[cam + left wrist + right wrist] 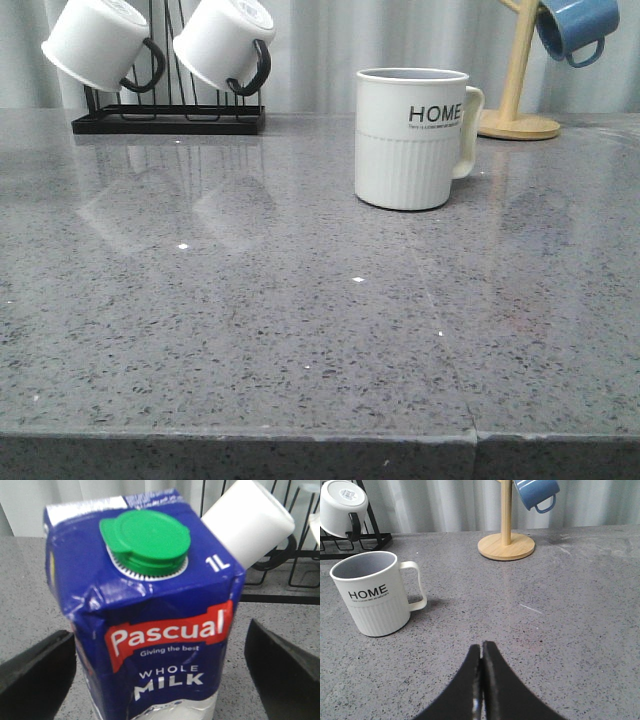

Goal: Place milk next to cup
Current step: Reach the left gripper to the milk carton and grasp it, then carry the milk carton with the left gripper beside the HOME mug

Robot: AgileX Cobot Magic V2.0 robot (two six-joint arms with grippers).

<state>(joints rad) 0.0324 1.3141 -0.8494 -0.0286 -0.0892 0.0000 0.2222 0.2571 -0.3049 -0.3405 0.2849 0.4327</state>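
Approach step: milk not yet gripped.
Left gripper (160,680) jaws stand wide, straddling the milk (150,615) at frame centre, apparently without contact; right gripper (481,680) closed, empty. Next: close, carry beside cup (412,137), upper right of the front view.

Soft, even light; the glossy counter (300,330) mirrors the hanging mugs (95,42), and the milk (150,630) looks slightly blurred.

Front low, near cup (411,138); right wrist higher, shares it.
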